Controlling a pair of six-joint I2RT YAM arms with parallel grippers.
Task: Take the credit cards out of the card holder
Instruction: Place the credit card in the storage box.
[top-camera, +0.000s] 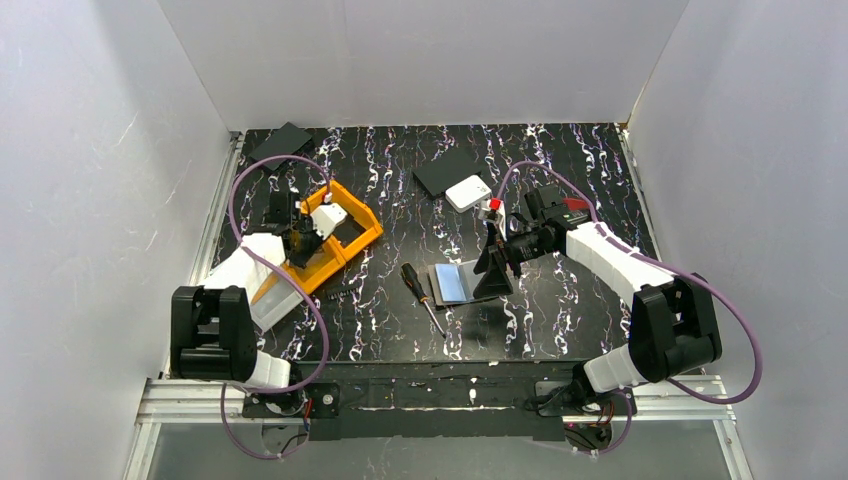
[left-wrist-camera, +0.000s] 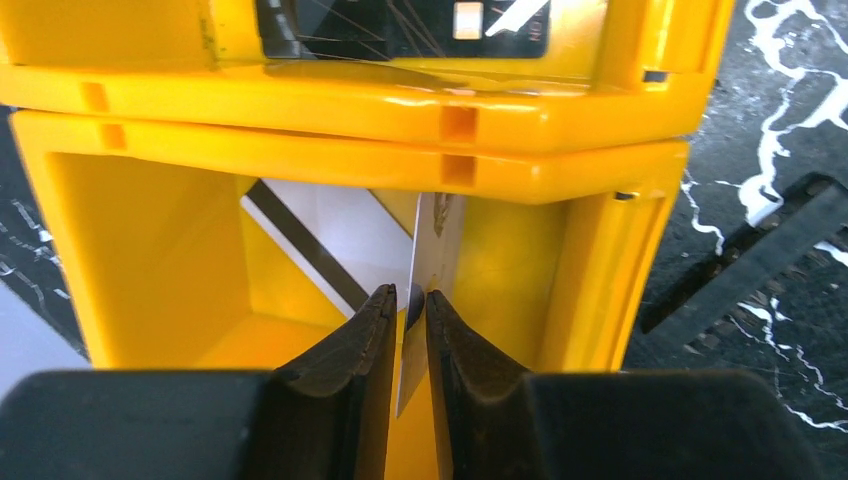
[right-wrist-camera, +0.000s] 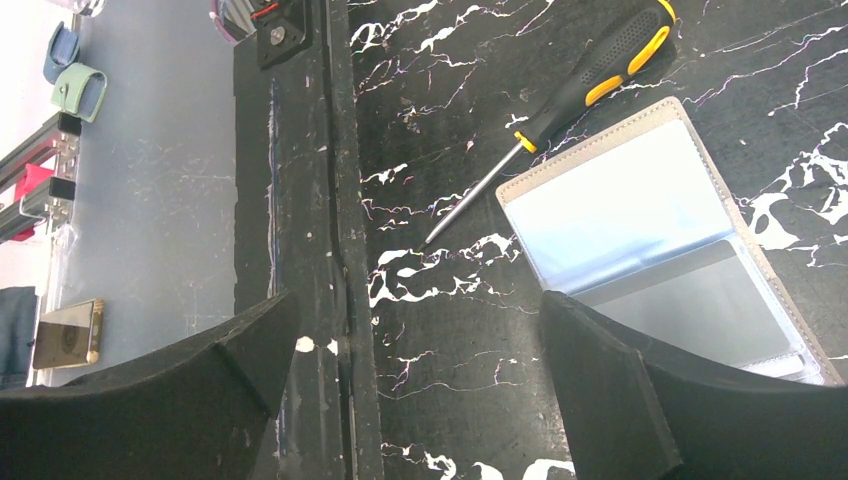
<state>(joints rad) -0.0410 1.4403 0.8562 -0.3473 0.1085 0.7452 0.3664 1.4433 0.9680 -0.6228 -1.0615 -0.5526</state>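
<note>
The card holder (top-camera: 455, 283) lies open on the black table, pale blue-grey inside, with a pale blue card in its clear sleeve (right-wrist-camera: 620, 205). My right gripper (top-camera: 493, 278) is open and empty just right of the holder. In the right wrist view its jaws (right-wrist-camera: 418, 300) stand wide apart, and one finger (right-wrist-camera: 600, 390) is over the holder's near edge. My left gripper (top-camera: 300, 238) is over the orange tray (top-camera: 345, 250). It is just opening to let go of a thin pale credit card (left-wrist-camera: 432, 230), edge-on above a tray compartment (left-wrist-camera: 410, 295).
Another card with a dark stripe (left-wrist-camera: 320, 240) lies in the tray compartment, and a dark card (left-wrist-camera: 400, 25) in the compartment beyond. A black-and-yellow screwdriver (top-camera: 422, 295) lies left of the holder. A white square box (top-camera: 468, 193) and flat black rectangles (top-camera: 448, 168) (top-camera: 280, 140) sit further back.
</note>
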